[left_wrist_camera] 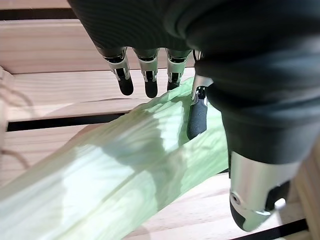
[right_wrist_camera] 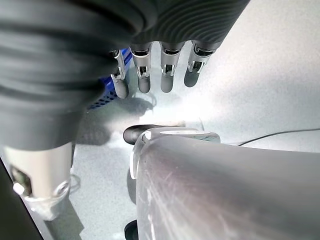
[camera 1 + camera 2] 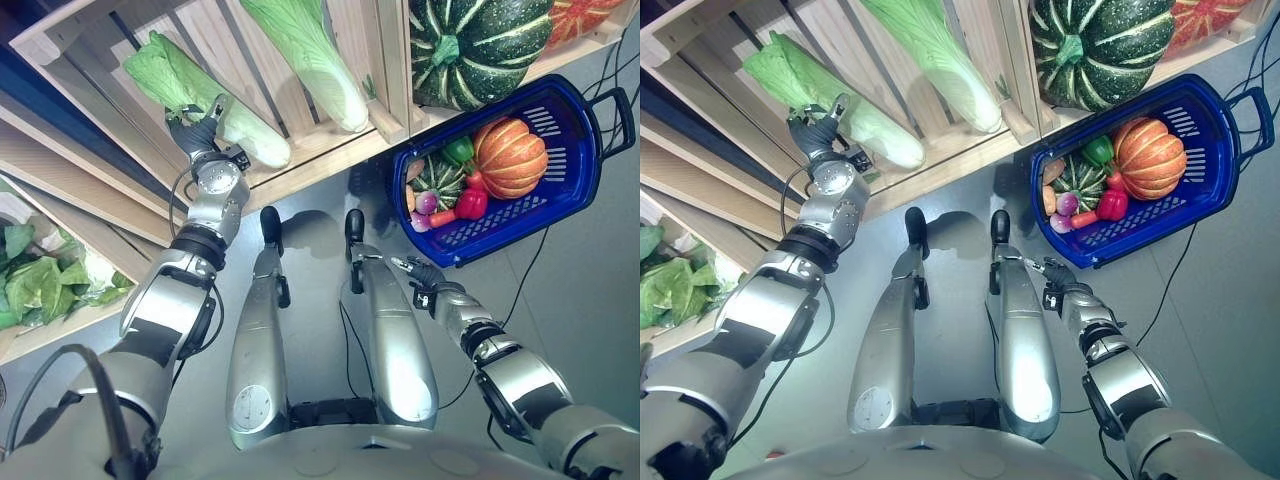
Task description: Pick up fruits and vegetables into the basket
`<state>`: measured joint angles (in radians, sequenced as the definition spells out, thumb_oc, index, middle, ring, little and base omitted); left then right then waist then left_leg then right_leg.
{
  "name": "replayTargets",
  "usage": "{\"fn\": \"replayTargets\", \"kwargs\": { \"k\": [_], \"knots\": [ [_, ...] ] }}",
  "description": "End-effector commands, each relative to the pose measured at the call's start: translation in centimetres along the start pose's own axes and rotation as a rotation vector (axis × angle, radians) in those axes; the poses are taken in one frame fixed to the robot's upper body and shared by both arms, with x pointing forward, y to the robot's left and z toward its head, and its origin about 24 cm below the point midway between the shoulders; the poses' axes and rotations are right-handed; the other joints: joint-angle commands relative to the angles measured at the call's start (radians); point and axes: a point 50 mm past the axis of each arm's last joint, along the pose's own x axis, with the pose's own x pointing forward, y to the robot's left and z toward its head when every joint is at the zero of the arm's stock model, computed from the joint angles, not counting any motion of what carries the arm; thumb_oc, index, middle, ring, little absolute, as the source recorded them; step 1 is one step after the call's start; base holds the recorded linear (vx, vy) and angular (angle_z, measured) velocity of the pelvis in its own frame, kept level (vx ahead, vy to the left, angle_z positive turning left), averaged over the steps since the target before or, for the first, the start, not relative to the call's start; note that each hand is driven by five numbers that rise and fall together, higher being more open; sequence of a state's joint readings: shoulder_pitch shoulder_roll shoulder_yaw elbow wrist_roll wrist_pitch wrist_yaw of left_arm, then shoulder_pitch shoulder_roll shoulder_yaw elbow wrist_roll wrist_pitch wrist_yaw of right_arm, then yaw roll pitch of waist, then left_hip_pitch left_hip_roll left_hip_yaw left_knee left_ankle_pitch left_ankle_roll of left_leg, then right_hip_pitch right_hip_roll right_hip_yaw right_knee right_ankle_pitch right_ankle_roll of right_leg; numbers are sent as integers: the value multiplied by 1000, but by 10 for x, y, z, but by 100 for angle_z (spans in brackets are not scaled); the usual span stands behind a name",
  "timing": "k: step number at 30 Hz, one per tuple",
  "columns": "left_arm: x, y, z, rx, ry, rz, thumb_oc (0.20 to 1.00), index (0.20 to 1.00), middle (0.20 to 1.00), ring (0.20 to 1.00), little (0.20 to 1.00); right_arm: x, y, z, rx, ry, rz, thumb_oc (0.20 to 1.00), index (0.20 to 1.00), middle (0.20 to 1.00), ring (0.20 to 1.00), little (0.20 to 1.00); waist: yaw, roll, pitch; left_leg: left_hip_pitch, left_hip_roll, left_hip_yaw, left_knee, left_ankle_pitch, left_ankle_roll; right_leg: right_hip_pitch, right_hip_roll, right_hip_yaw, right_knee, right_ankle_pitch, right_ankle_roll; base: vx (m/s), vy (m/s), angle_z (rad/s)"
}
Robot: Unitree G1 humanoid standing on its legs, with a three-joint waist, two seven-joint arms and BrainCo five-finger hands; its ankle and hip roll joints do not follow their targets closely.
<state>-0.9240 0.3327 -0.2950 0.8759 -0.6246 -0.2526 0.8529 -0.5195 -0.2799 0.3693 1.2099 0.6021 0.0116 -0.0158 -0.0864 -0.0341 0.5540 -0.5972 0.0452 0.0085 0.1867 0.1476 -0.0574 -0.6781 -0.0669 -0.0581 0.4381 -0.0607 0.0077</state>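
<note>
Long ribbed pale-green cabbage (image 3: pixel 215 105) lay in a slatted wooden crate (image 3: pixel 90 40), left hand (image 3: pixel 200 130) fingers straight above it; right hand (image 3: pixel 420 275) hung relaxed, empty, near the perforated blue plastic basket (image 3: pixel 570 190).

Both eye views look steeply down from the head, sharing the wooden crate (image 3: pixel 300 150) with its cabbages and the blue basket (image 3: pixel 1200 200) on the grey floor, from slightly offset places. The left wrist view looks along the left hand (image 1: pixel 150 75) from very close onto a cabbage (image 1: pixel 115 175); the right wrist view faces down past the right hand (image 2: pixel 160 65) at the floor (image 2: pixel 260 90)
</note>
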Motion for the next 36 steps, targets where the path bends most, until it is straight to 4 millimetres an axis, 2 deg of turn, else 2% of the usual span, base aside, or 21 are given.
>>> {"fn": "replayTargets", "kwargs": {
  "k": [1,9,16,21,24,29,36],
  "knots": [
    [12,6,36,-78,-158,104,1000,1000,1000,1000,1000,-2,6,-14,12,29,11,1000,1000,1000,1000,1000,18,-25,-34,-46,-34,-5,134,-138,19,28,19,10,-91,54,18,0,0,0],
    [17,12,42,-46,-169,212,1000,1000,1000,1000,1000,-1,8,-11,9,24,18,1000,1000,1000,1000,1000,13,-30,-34,-42,-32,-5,123,-129,17,32,20,10,-101,60,17,0,0,0],
    [27,21,42,-40,-101,309,1000,1000,1000,1000,1000,0,10,-8,-2,22,26,1000,1000,1000,1000,1000,7,-34,-34,-39,-30,-4,122,-126,15,35,22,10,-100,57,16,0,1,-1],
    [30,31,34,-48,-80,402,1000,1000,1000,1000,1000,1,16,-5,-2,20,31,1000,1000,1000,1000,1000,6,-38,-34,-36,-30,-6,119,-123,13,41,20,8,-107,57,15,0,0,0],
    [28,33,27,-54,-70,393,1000,1000,1000,1000,1000,1,15,-6,-1,19,29,1000,1000,1000,1000,1000,7,-37,-34,-36,-30,-8,115,-122,11,41,21,9,-108,57,16,0,0,0],
    [18,35,3,-36,-1,382,1000,1000,1000,1000,1000,1,21,-3,10,14,32,1000,1000,1000,1000,1000,15,-38,-34,-35,-33,-12,104,-120,12,41,25,8,-114,58,17,0,0,0],
    [13,36,-13,-56,67,371,1000,1000,1000,1000,1000,2,22,1,8,12,33,1000,1000,1000,1000,1000,17,-37,-34,-35,-35,-13,100,-118,12,43,25,6,-120,59,19,0,0,0]
  ]
}}
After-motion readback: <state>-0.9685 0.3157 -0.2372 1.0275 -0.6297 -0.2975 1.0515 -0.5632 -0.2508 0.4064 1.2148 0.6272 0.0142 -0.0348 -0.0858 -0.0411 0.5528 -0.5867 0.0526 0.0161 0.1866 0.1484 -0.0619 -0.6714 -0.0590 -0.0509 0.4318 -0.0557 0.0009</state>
